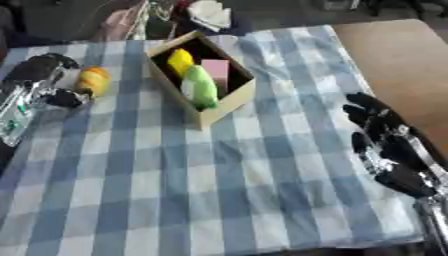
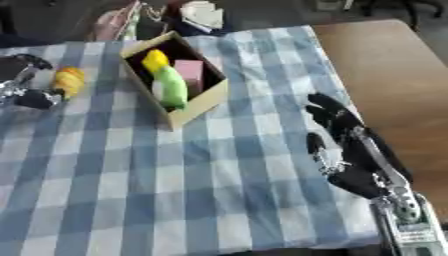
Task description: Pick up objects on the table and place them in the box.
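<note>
An open wooden box (image 1: 229, 102) stands on the checked cloth at the upper middle. Inside it lie a yellow object (image 1: 180, 60), a green object (image 1: 200, 86) and a pink block (image 1: 216, 70). Left of the box is an orange-yellow object (image 1: 94, 80). My left hand (image 1: 39, 67) comes in from the left edge, with its fingers open at the object's left side and its thumb (image 1: 66, 98) below. I cannot tell whether the object rests on the cloth or is lifted. My right hand (image 2: 350, 145) lies open at the right, fingers pointing up the table, holding nothing.
A blue and white checked cloth (image 1: 201, 190) covers most of the table. Bare brown tabletop (image 1: 402, 60) shows at the right. A white crumpled thing (image 1: 210, 14) and other clutter sit beyond the far edge, behind the box.
</note>
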Motion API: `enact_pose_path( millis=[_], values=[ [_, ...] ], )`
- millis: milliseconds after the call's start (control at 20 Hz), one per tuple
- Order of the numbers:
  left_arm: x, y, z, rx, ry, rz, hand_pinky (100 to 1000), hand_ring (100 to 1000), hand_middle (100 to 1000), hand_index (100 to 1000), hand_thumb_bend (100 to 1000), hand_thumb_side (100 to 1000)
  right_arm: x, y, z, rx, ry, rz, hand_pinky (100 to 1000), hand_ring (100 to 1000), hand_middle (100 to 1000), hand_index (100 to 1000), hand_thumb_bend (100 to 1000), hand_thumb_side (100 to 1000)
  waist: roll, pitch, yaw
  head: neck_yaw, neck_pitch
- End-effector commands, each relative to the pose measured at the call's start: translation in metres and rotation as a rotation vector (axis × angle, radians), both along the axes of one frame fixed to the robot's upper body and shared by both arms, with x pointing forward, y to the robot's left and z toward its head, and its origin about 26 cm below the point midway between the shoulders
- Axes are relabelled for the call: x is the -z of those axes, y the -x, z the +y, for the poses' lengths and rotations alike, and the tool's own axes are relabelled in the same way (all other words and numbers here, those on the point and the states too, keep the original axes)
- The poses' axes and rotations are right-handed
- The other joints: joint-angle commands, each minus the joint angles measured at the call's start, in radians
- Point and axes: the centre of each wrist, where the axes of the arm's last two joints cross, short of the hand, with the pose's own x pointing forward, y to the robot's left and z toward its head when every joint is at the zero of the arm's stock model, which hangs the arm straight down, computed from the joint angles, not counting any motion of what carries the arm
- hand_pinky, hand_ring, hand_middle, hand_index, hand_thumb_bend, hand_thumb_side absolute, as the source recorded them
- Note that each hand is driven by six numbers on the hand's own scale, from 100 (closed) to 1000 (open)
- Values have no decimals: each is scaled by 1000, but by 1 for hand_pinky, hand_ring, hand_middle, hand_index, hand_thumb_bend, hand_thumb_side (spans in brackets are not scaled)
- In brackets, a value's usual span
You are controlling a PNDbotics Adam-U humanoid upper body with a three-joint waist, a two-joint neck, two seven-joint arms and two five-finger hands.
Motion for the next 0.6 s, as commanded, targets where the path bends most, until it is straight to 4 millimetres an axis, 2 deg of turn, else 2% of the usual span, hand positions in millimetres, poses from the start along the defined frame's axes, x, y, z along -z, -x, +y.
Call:
enact_pose_path(
  millis=[50, 150, 200, 250, 300, 400, 450, 600],
  values=[
    [-11, -2, 3, -7, 7, -57, 738, 719, 779, 858, 296, 425, -8, -2, -2, -3, 2, -28, 1000, 968, 969, 1000, 100, 374, -12, 1, -3, 8, -18],
    [-7, -4, -1, 0, 6, -60, 739, 720, 780, 859, 306, 417, -8, -2, -1, -5, 1, -29, 1000, 967, 969, 1000, 100, 375, -12, 3, -6, 9, -19],
    [-5, -4, -3, -1, 2, -61, 736, 715, 774, 858, 348, 358, -8, -2, -1, -6, 1, -30, 1000, 967, 969, 1000, 100, 375, -12, 3, -7, 9, -19],
    [-2, -5, -4, -5, -2, -59, 732, 707, 766, 855, 311, 350, -8, -2, -1, -5, 0, -31, 1000, 967, 969, 1000, 100, 376, -11, 4, -9, 9, -19],
    [1, -5, -5, -8, -6, -56, 729, 704, 763, 853, 312, 336, -8, -2, -1, -5, 0, -31, 1000, 967, 969, 1000, 100, 376, -11, 4, -10, 9, -18],
    [6, -5, -7, -7, -13, -47, 711, 667, 719, 830, 313, 266, -8, -2, -1, -4, 0, -31, 1000, 967, 969, 1000, 100, 375, -10, 4, -10, 8, -18],
    [7, -5, -7, -7, -17, -43, 690, 627, 665, 803, 315, 193, -8, -2, -1, -4, 0, -31, 1000, 967, 969, 1000, 100, 376, -10, 4, -10, 7, -18],
    [8, -6, -9, -8, -27, -57, 650, 558, 564, 734, 285, 165, -8, -2, -1, -3, 0, -31, 1000, 967, 969, 1000, 100, 376, -10, 3, -9, 5, -17]
  ],
)
